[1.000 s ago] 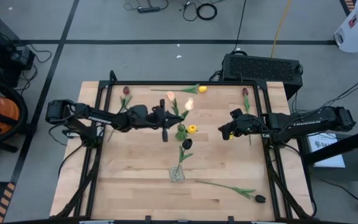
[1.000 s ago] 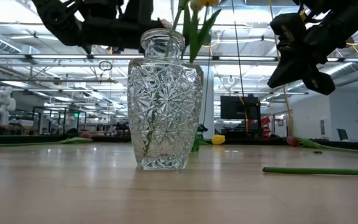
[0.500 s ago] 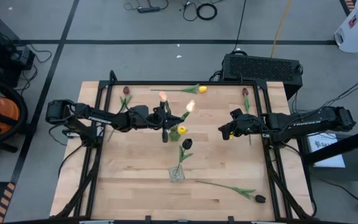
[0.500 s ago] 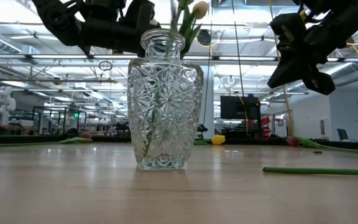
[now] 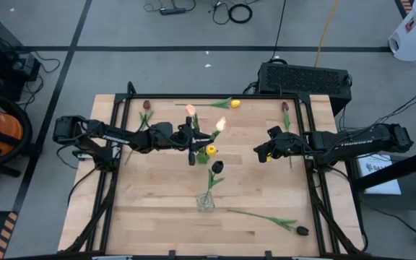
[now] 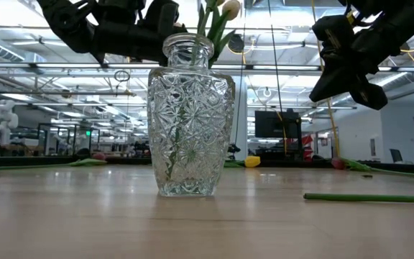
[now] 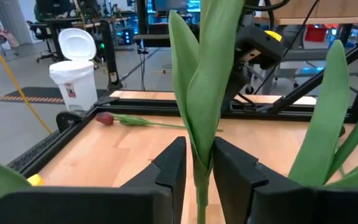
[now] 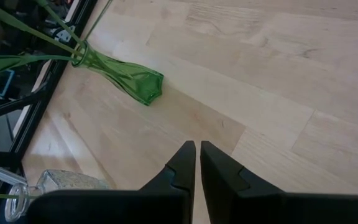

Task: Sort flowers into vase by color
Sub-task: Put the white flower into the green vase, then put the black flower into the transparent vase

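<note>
Here, low in the high view, we see the clear cut-glass vase (image 5: pixel 205 202) holding one dark tulip (image 5: pixel 217 167). Above it, near frame centre, our left gripper (image 7: pixel 196 168) is opening around a pale tulip's stem (image 7: pixel 199 124), presumably to drop it into the green vase (image 5: pixel 202 152). At centre right, our right gripper (image 8: pixel 197 163) waits, fingers nearly together, holding nothing.

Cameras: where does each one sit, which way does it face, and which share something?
High: overhead, straight down on table, both arms.
Low: table height, level past the clear vase, arms above.
Left wrist: past left gripper opening around a green stem.
Right wrist: down past shut right gripper at green vase.
High and low share the clear vase.
</note>
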